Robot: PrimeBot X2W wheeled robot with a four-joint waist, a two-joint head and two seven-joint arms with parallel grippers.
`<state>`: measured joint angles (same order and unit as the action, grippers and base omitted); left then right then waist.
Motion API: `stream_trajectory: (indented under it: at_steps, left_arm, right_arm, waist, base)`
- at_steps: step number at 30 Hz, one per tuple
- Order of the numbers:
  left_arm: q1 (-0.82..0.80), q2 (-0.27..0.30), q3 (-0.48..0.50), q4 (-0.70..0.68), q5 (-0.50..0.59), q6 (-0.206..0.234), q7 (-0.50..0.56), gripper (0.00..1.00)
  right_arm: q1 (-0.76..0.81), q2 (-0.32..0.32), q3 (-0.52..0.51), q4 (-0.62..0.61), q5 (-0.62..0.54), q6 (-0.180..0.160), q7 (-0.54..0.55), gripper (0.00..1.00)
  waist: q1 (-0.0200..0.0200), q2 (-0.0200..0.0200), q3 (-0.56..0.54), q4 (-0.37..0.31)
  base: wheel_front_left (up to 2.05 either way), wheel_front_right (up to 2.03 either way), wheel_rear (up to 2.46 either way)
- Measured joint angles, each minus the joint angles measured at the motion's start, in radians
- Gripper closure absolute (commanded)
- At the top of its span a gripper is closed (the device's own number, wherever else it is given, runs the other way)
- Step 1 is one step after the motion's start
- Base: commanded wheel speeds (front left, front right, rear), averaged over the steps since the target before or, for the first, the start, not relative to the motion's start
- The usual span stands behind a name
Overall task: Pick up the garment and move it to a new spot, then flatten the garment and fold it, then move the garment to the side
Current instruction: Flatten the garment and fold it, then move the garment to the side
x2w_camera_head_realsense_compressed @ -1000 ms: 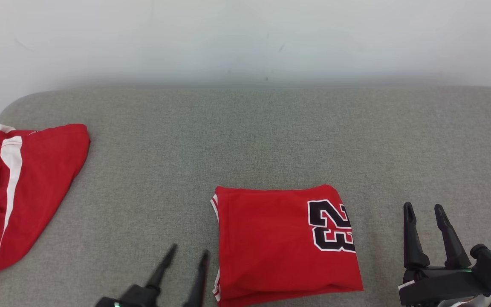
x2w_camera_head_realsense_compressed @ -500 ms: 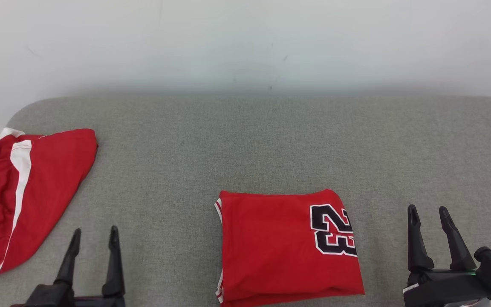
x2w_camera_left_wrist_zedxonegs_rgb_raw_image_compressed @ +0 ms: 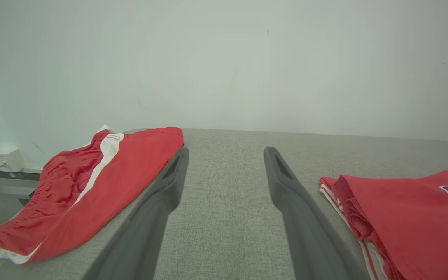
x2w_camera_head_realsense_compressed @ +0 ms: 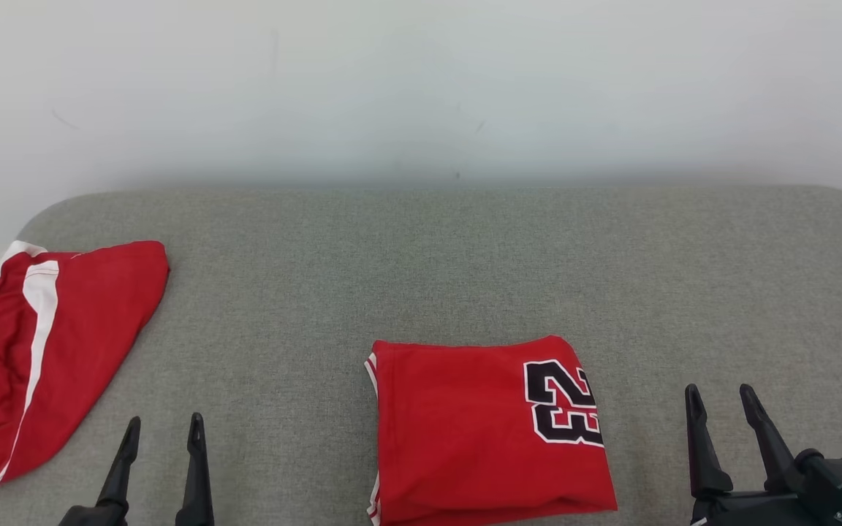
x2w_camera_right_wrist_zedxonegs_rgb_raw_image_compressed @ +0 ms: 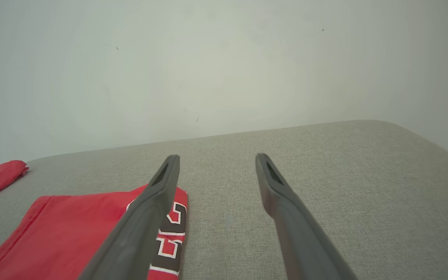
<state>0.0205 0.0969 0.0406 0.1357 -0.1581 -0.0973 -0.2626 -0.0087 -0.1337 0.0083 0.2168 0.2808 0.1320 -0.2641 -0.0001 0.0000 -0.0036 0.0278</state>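
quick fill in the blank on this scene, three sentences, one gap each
The folded red cloth jersey on the grey fabric surface shows the black number ____.
The loose red cloth garment at the robot's left bears a stripe coloured ____.
The jaws of the left gripper and the right gripper both stand ____.
Missing words: 23; white; open.

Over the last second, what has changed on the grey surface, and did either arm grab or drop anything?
The left gripper swung away from the folded jersey toward the robot's left, fingers open, taking hold of nothing. The head camera tilted, so the whole picture slid down. The jersey, the red shorts and the open right gripper stayed where they were on the grey surface.
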Motion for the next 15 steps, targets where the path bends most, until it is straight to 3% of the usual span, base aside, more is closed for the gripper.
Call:
stream_trajectory:
  at_steps: [15]
  left_arm:
    - [0.0,0.013,-0.026,0.039,0.007,-0.026,0.0,0.0]
  right_arm:
    - [0.03,0.008,0.002,-0.015,-0.027,0.0,0.026,0.0]
  waist:
    - [0.0002,0.0,-0.015,-0.009]
  base:
    - [0.0,0.0,0.0]
